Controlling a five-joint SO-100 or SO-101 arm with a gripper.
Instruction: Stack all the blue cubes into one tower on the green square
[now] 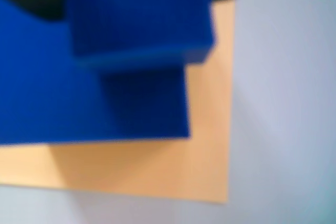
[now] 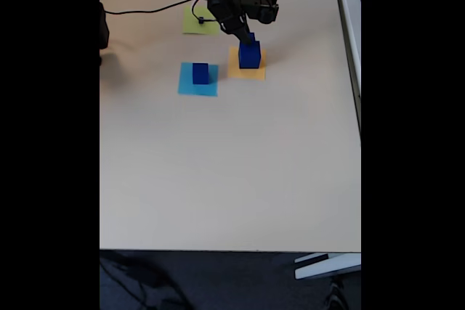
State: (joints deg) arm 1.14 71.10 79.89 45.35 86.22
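pale table [image 2: 232, 165], wide and bare toward the near edge. orange-yellow square [image 2: 247, 63] under a large blue cube [image 2: 250, 58]; in the wrist view a smaller blue cube [image 1: 142, 14] just above it. gripper [image 2: 247, 37] there, grip hard to tell. another blue cube [image 2: 200, 72] on the light-blue square [image 2: 197, 80]. green square [image 2: 200, 22] behind, near the arm.

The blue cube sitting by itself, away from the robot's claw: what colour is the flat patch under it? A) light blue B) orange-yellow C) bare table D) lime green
A: in the fixed view the lone blue cube stands on the light-blue square, left of the orange-yellow square.
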